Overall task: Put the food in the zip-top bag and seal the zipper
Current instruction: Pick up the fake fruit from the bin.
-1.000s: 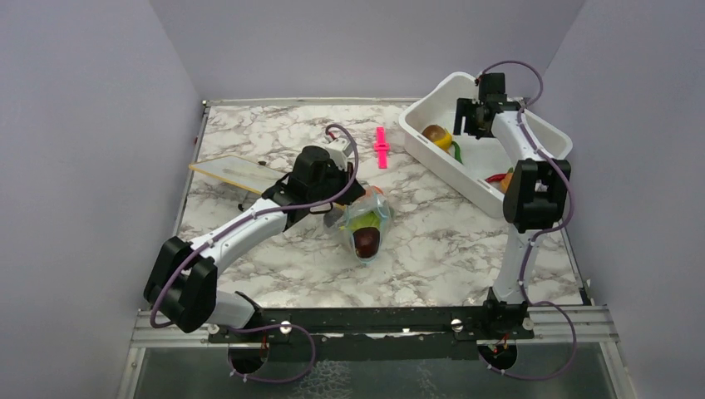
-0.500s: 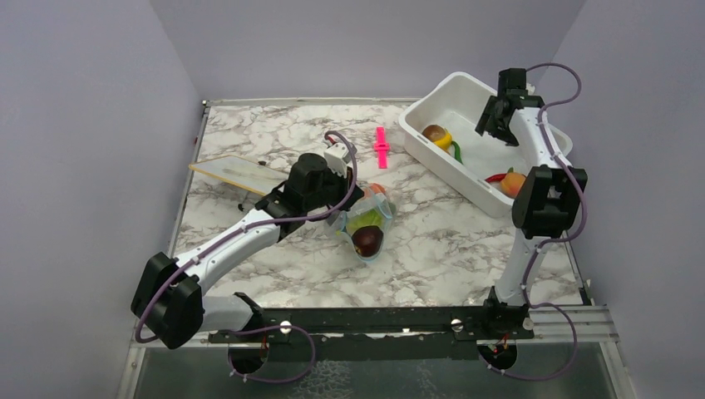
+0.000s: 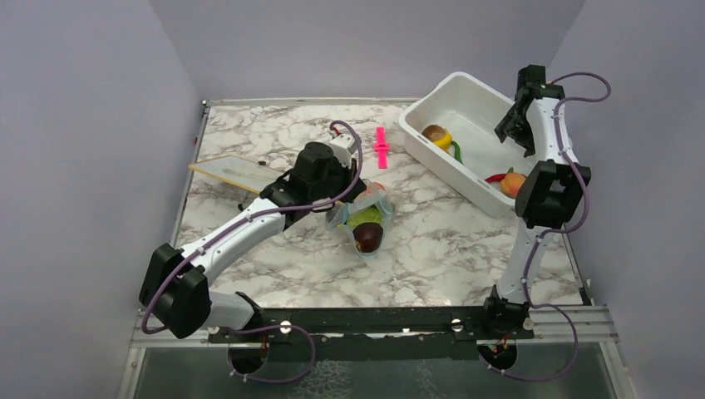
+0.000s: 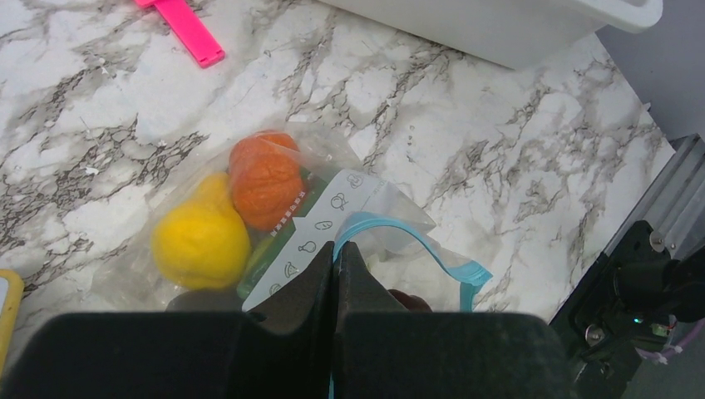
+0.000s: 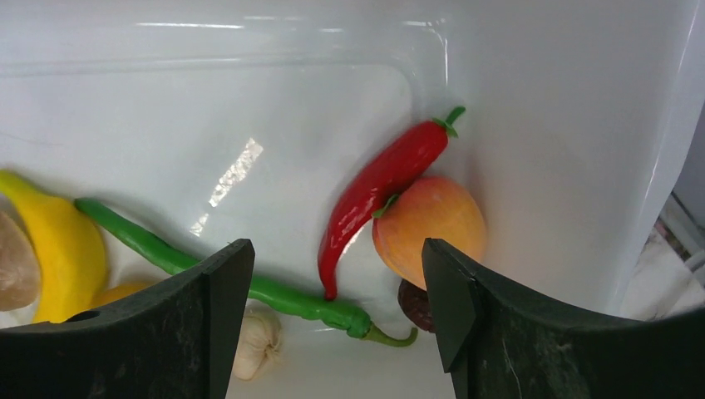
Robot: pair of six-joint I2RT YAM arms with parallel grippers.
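Note:
The clear zip-top bag [image 3: 367, 223] lies mid-table with its mouth gaping. My left gripper [image 4: 338, 249] is shut on the bag's rim at the light blue zipper [image 4: 432, 245]; from above it [image 3: 341, 208] sits at the bag's left edge. Inside the bag are a yellow piece [image 4: 199, 241], an orange piece [image 4: 264, 179], a green piece [image 3: 363, 219] and a dark brown piece [image 3: 367, 238]. My right gripper [image 5: 334, 253] hangs open above the tub floor, over a red chili [image 5: 382, 179], a peach [image 5: 428, 224] and a green chili [image 5: 249, 284]; overhead it [image 3: 514, 131] is near the tub's right side.
The white tub [image 3: 432, 154] at the back right also holds a yellow banana [image 5: 62, 249], a garlic bulb [image 5: 256, 332] and a dark piece [image 5: 414, 306]. A pink clip [image 3: 381, 147] lies left of the tub. A pale board [image 3: 233, 172] lies at the left.
My right gripper has swung from the tub's middle toward its right side, still open. The left gripper has stayed shut on the bag's rim, shifting it slightly.

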